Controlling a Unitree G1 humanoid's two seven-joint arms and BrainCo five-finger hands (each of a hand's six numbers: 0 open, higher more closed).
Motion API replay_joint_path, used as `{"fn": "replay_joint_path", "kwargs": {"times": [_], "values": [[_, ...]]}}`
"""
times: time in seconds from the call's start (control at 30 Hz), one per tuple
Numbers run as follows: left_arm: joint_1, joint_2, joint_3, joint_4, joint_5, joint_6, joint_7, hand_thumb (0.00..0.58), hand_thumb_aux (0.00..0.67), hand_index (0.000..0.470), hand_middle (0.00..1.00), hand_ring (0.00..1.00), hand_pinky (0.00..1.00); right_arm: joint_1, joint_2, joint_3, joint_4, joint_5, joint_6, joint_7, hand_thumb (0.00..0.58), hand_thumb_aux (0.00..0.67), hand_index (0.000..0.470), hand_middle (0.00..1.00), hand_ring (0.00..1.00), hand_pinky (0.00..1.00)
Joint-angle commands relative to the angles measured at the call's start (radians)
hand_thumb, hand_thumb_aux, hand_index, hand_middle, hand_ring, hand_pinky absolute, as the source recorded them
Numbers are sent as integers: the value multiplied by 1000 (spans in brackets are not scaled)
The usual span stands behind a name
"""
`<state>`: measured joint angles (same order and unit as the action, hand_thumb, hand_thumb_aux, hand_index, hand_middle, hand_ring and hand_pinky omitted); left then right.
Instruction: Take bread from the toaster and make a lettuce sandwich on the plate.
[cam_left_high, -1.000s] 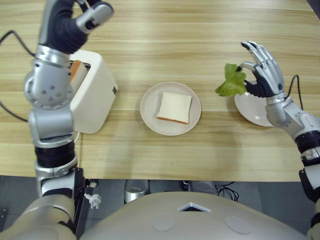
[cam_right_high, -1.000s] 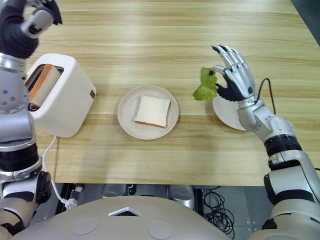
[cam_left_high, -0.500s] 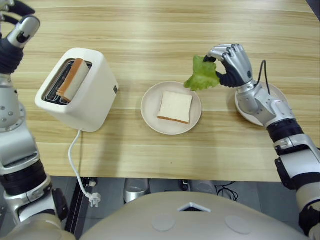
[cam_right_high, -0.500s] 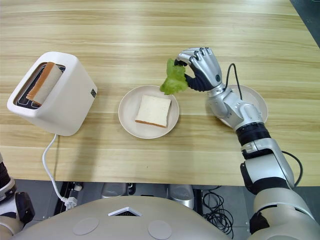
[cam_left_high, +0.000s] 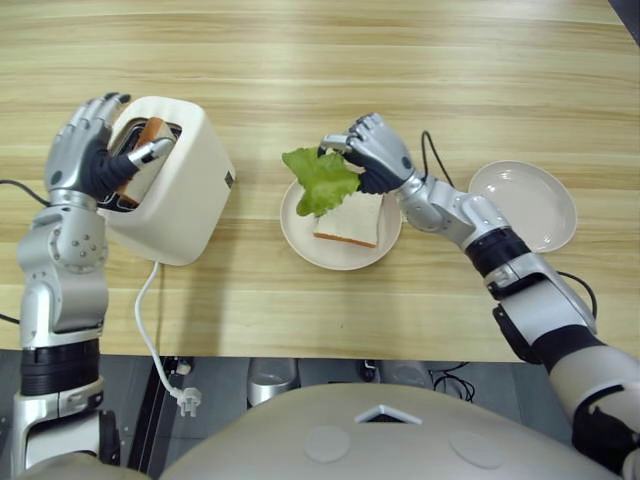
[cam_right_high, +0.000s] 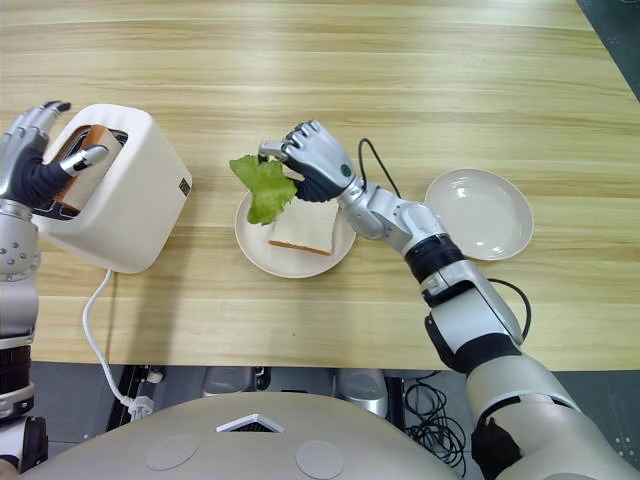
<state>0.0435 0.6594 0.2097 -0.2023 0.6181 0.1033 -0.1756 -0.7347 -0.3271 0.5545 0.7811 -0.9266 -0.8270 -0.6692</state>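
The only marking I can find is a small dark label low on the side of the toaster (cam_left_high: 190, 195), too small to read.

My right arm stretches from the tabletop's (cam_left_high: 420, 60) near right edge in toward the middle, forearm low over the wood. My right robot hand (cam_left_high: 372, 160) is curled at the far rim of the plate (cam_left_high: 335, 262), knuckles up, fingers pinching the lettuce leaf (cam_left_high: 320, 180) by one edge. The leaf hangs from that pinch toward my left, over the plate's far left rim and beside the far left corner of the bread slice (cam_left_high: 350, 222) that lies flat in the plate. Whether the leaf touches the slice I cannot tell.

My left forearm rises from the near left edge. My left robot hand (cam_left_high: 90, 155) is at the toaster's left side, level with its top, fingers spread and pointing away from me, thumb reaching across the slot. A second slice of bread (cam_right_high: 97, 138) stands in that slot, just beside the thumb; I cannot tell whether they touch, and the hand is not closed on it.

A second, bare plate (cam_left_high: 523, 205) sits to the right of my right forearm. The toaster's white cord (cam_left_high: 148, 320) runs off the near edge.
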Motion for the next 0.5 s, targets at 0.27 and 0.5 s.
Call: {"fn": "replay_joint_path", "kwargs": {"times": [0.27,0.5], "values": [[29,58,-6,-8,45,55,-18,0,0,0,0,0,0,-80,41,53,139,-35,-1,-75,580,670,460,1000,1000,1000],[45,65,-10,-29,54,71,-27,0,0,0,0,0,0,-50,-10,99,293,-42,4,-26,580,670,460,1000,1000,1000]]}}
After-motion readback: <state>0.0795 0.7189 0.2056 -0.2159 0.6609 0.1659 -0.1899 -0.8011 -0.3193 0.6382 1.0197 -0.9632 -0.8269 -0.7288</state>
